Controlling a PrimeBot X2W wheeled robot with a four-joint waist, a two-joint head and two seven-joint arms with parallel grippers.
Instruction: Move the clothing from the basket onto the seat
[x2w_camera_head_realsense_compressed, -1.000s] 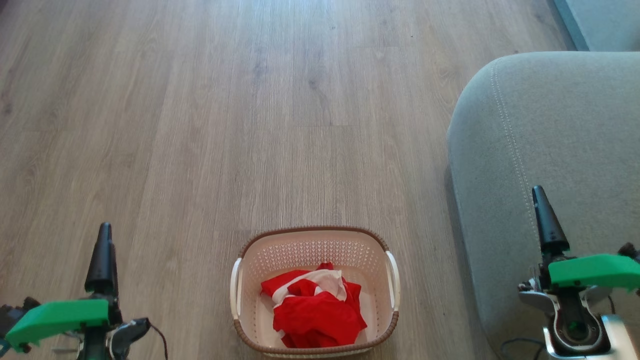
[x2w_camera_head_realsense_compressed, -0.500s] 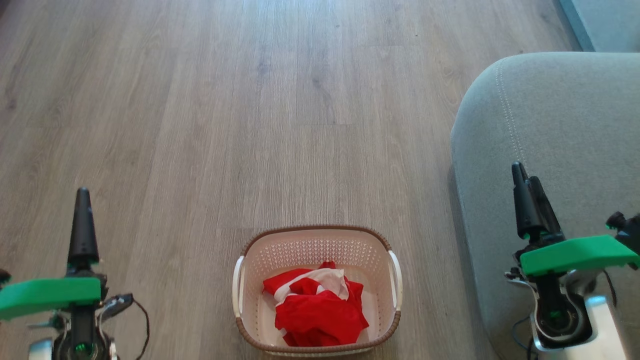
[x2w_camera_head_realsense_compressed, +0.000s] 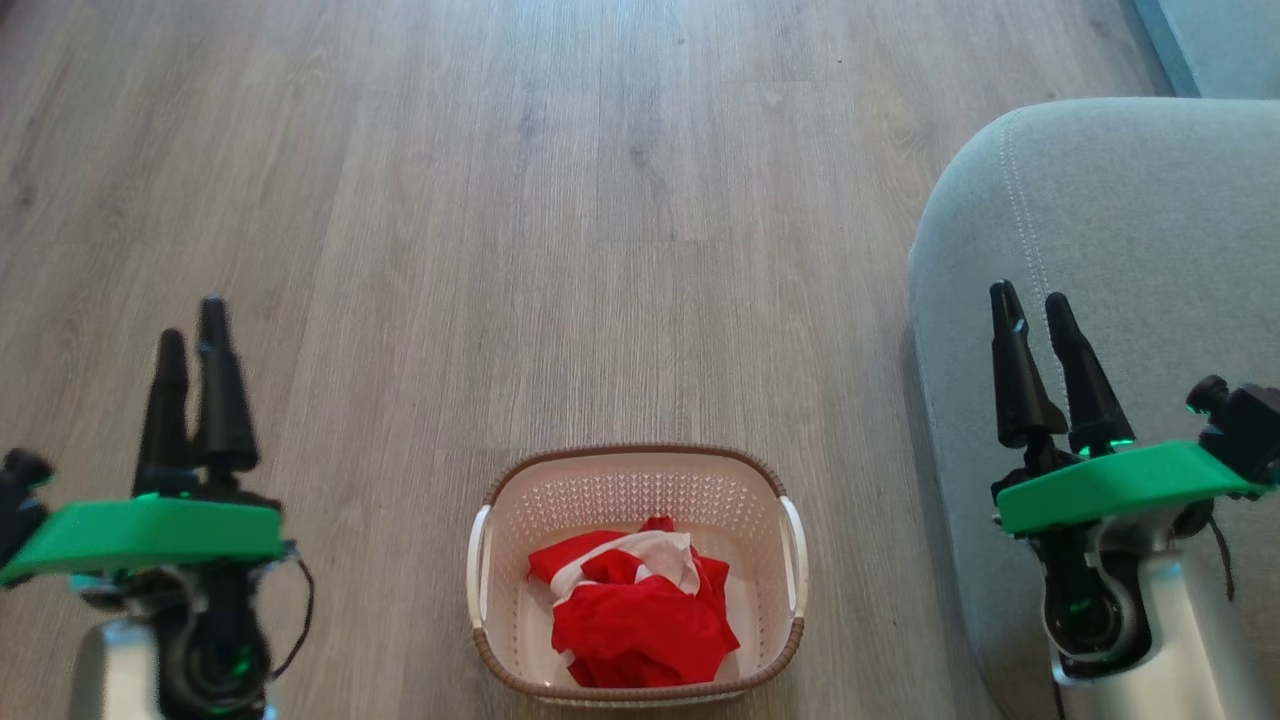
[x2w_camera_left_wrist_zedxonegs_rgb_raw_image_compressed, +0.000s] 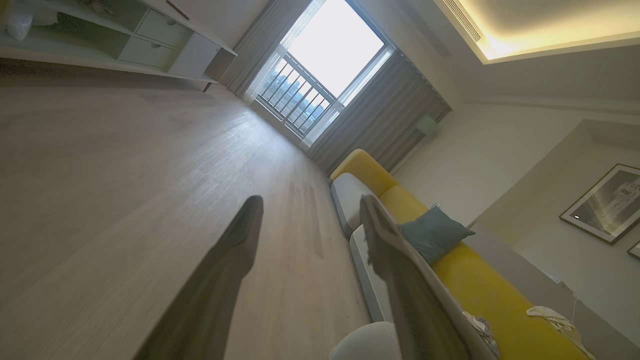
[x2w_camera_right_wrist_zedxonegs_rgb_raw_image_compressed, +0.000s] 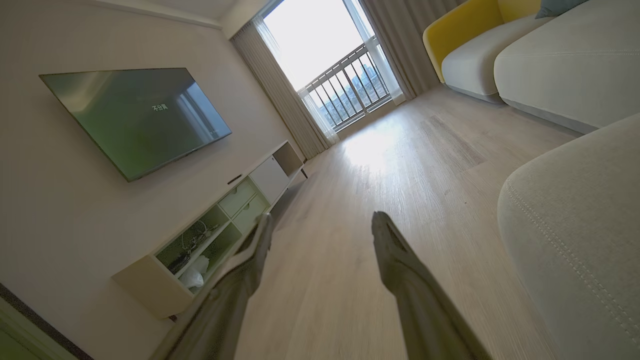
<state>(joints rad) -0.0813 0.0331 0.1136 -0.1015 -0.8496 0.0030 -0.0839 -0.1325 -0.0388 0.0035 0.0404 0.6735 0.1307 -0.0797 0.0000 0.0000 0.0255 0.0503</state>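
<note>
The clothing (x2w_camera_head_realsense_compressed: 640, 625) is a crumpled red heap inside the basket (x2w_camera_head_realsense_compressed: 630, 452), pressed toward the basket's 6 o'clock wall, with bare perforated floor showing at its 12 o'clock side. The heap has no clear long axis. A white band crosses its top on a slant from about 8 o'clock up to 2 o'clock. The basket stands on the wooden floor (x2w_camera_head_realsense_compressed: 560, 250) at 6 o'clock in the head view, with its long axis running 9 to 3 and a white handle at each of those ends.

The left gripper (x2w_camera_head_realsense_compressed: 192, 320) is at 8 o'clock in the head view, raised over bare floor well apart from the basket. Its dark fingers point toward 12, leaning slightly to 1. Seen from there the fingers show a gap between them. The left wrist view shows the left gripper (x2w_camera_left_wrist_zedxonegs_rgb_raw_image_compressed: 312, 200) with its jaws spread wide and nothing between them but floor.

The right gripper (x2w_camera_head_realsense_compressed: 1028, 293) is at 4 o'clock, above the edge of the grey-green seat (x2w_camera_head_realsense_compressed: 1130, 220), which fills the 3 o'clock side. Its fingers point to 12, tilted a touch toward 11. In the right wrist view the right gripper (x2w_camera_right_wrist_zedxonegs_rgb_raw_image_compressed: 324, 216) is also splayed fully apart and empty, with the seat (x2w_camera_right_wrist_zedxonegs_rgb_raw_image_compressed: 580, 225) at 4 o'clock of its fingers. Neither gripper touches the clothing or the basket.
</note>
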